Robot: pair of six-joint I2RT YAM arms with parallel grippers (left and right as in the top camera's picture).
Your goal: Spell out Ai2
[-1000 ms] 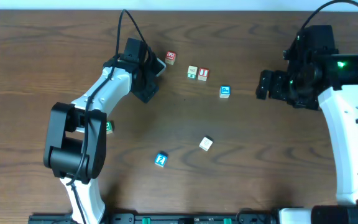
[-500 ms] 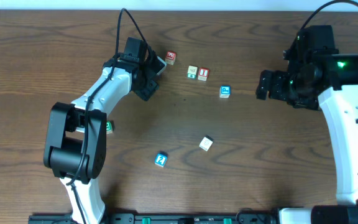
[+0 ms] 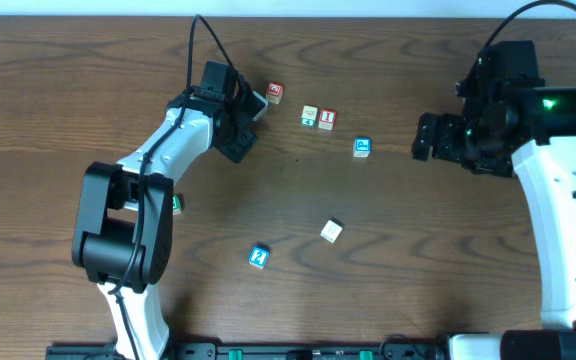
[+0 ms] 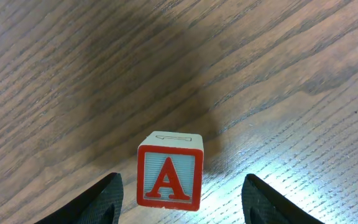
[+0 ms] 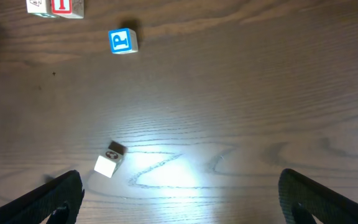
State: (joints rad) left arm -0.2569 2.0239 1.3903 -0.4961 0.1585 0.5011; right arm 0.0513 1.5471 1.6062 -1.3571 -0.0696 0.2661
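Overhead view, dark wood counter (image 3: 388, 300).

- Green cube (image 3: 176, 204) sits just beside the left arm (image 3: 168, 150). The arm rises from its base at 7 o'clock and reaches toward 1 o'clock, elbow bent.
- Left end effector (image 3: 256, 103): released. Its fingers (image 4: 107, 199) flank the A cube (image 4: 169, 180) with a gap on each side. The cube rests on the counter at 11 o'clock, red A facing the wrist camera.
- 2 cube (image 3: 259, 256), blue, lies at 6 o'clock, well apart from the A cube.
- Cream cube with green mark (image 3: 310, 116) touches the I cube (image 3: 327, 119) at 12 o'clock.
- Tilted cream cube (image 3: 331, 231) lies near centre. The blue cube with P-like mark (image 3: 362, 147) is at its 1 o'clock.
- Right end effector (image 3: 423, 137): released wide, nothing between the fingers, pointing to 9 o'clock.
- Right arm (image 3: 558, 220) comes up from 5 o'clock, wrist folded over.
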